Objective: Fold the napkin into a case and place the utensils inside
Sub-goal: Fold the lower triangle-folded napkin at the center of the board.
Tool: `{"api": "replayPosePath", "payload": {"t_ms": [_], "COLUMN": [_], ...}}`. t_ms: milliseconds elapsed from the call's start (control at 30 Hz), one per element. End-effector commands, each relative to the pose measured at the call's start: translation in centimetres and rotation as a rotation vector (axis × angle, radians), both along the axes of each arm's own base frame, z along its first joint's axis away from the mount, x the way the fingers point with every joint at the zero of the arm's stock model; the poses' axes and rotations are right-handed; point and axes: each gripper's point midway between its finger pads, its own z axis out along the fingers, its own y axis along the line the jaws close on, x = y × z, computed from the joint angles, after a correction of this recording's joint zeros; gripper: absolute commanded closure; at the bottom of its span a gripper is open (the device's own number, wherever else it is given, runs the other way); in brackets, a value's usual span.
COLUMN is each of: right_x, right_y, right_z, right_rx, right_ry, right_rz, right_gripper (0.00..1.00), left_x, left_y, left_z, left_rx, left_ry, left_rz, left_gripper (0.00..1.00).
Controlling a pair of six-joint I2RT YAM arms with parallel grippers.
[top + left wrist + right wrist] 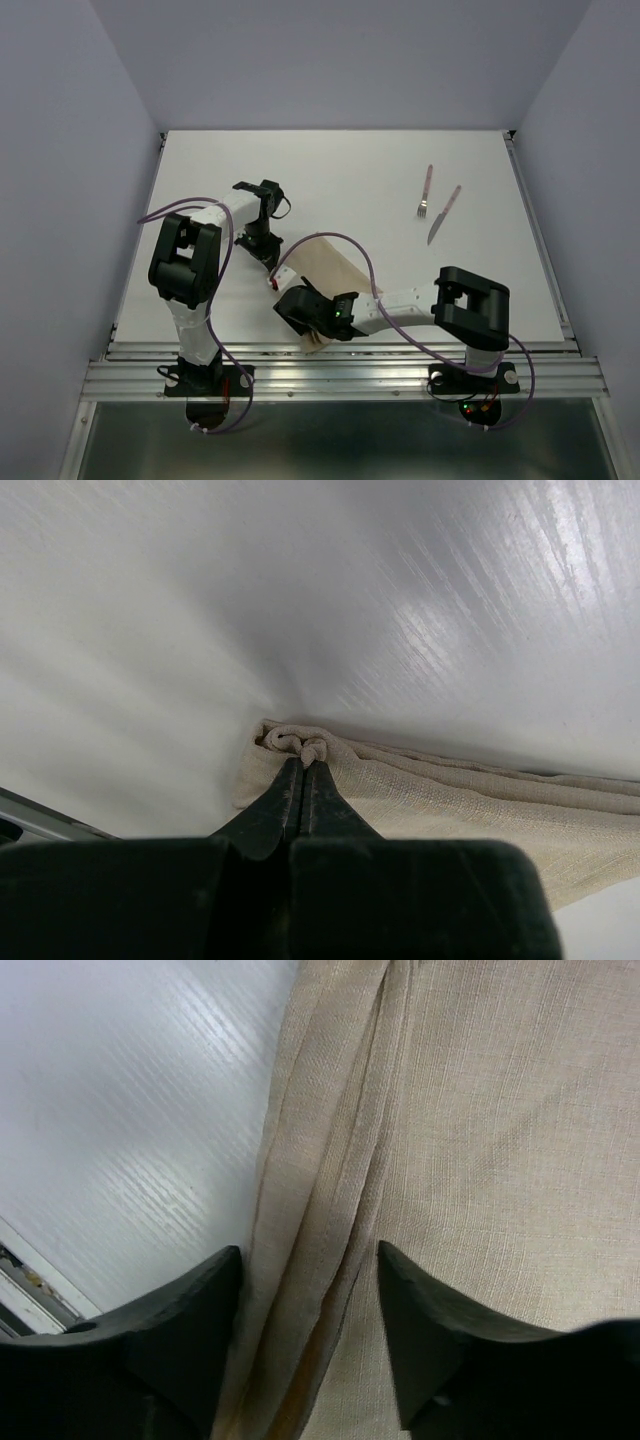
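The napkin [325,265] was held at one corner by the left gripper [303,765]. Its jaws were clenched tight on a small bunched tip of cloth, low over the table [350,170]. From this corner the cloth ran away toward 3 o'clock in the left wrist view, in several flat layers.

The right gripper [308,1255] was released. Its jaws stood apart, one on each side of the layered folded edge, and gripped nothing. This edge ran from 6 o'clock to 12 o'clock between them, with bare table at 9 o'clock and smooth cloth at 3 o'clock.

Seen from above, the napkin lay between the two arms, near the 6 o'clock edge of the table, and was partly hidden by them. The fork [425,192] and the knife [445,214] lay side by side toward 1 o'clock, well apart from the cloth and untouched.

I judged that the folding step was in hand and that the case was not yet finished. The next move probably called for the right jaws to close on all layers of the edge together, while the left gripper kept the corner firm, so that the fold did not open.
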Motion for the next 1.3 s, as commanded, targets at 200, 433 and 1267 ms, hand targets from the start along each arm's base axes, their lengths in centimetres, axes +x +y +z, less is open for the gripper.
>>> {"api": "replayPosePath", "payload": {"t_ms": [200,433,1267], "right_x": [1.8,2.3,2.8], "right_y": [2.9,3.1,0.5], "right_z": [2.1,3.5,7.2], "right_rx": [0.092,0.170,0.706], "right_ry": [-0.090,-0.059,0.530], "right_rz": [-0.044,-0.067,0.046], "right_gripper": [0.61,0.81,0.99], "left_x": [-0.4,-0.3,4.3], "left_y": [0.8,0.9,-3.1], "left_z": [1.0,1.0,6.1], "left_rx": [0.025,0.019,-0.255], "left_ry": [-0.001,-0.009,-0.444], "left_rz": [0.005,-0.007,-0.231], "left_gripper": [1.00,1.00,0.23]}}
